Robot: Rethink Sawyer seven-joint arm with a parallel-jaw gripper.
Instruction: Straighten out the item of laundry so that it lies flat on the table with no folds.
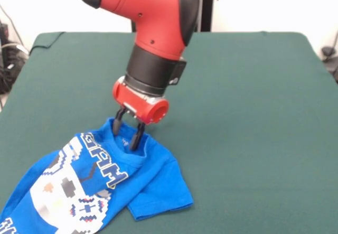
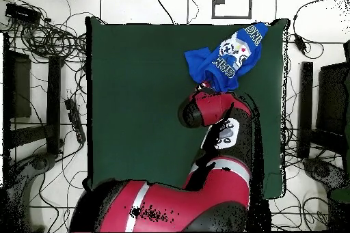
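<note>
The item of laundry (image 1: 79,192), a bright blue T-shirt with white lettering and a pixel print, lies rumpled at the near left of the green table (image 1: 248,118), its lower part running off the picture's bottom edge. One sleeve sticks out to the right. My gripper (image 1: 127,132) stands open at the shirt's collar, tilted, with both black fingertips down on the fabric and collar cloth showing between them. In the overhead view the shirt (image 2: 229,51) lies at the table's (image 2: 137,107) upper right corner, and the red arm hides the gripper.
In the overhead view the shirt reaches the table's top edge. Cables and equipment (image 2: 48,46) lie on the floor around the table. The red arm (image 2: 219,117) crosses the table's lower right part.
</note>
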